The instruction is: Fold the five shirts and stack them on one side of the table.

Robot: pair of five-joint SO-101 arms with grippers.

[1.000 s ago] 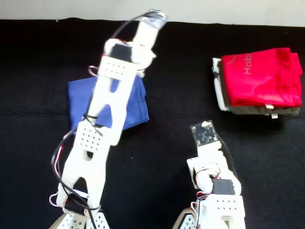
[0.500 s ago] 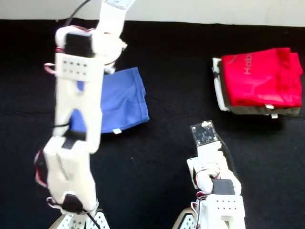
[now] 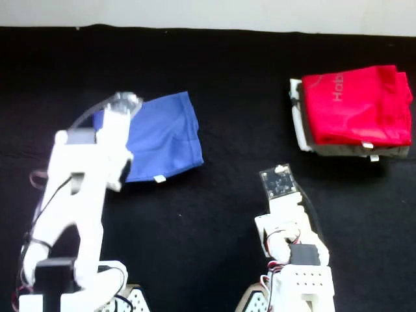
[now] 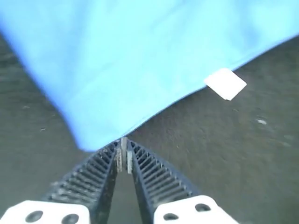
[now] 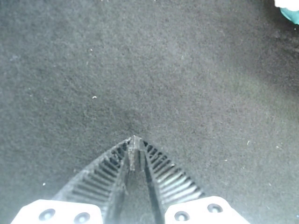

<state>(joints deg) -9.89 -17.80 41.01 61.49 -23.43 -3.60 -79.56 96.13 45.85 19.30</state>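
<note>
A black felt-like cloth (image 3: 221, 78) is covering the whole bench (image 3: 214, 214), and small pale specks of lint are lying on it in both wrist views. Along the far edge, a strip of pale wall (image 3: 260, 13) is showing behind the bench.

A folded blue fabric shirt (image 3: 166, 133) is lying flat on the left half of the bench. It is forming a rough rectangle with soft, slightly wavy edges and a few shallow creases. A small white label (image 3: 158, 179) is sticking out from its near edge onto the black cloth. In the left wrist view the shirt (image 4: 140, 51) is looking smooth, with the label (image 4: 225, 84) just beside its edge.

On the far right side, well apart from the blue shirt, a pile of folded shirts (image 3: 338, 148) is resting. A red fabric shirt (image 3: 357, 104) is lying on top, and a white layer and a dark layer are showing under it at the edges.

The white left arm (image 3: 81, 195) is standing over the left side of the blue shirt. The left tool (image 4: 124, 156) is hanging with its fingers pressed together, the tips just at a corner of the shirt. I cannot tell if they are touching the fabric. The white right arm (image 3: 292, 247) is sitting near the front edge. The right tool (image 5: 135, 150) is also pressed together, holding nothing, above bare black cloth.
</note>
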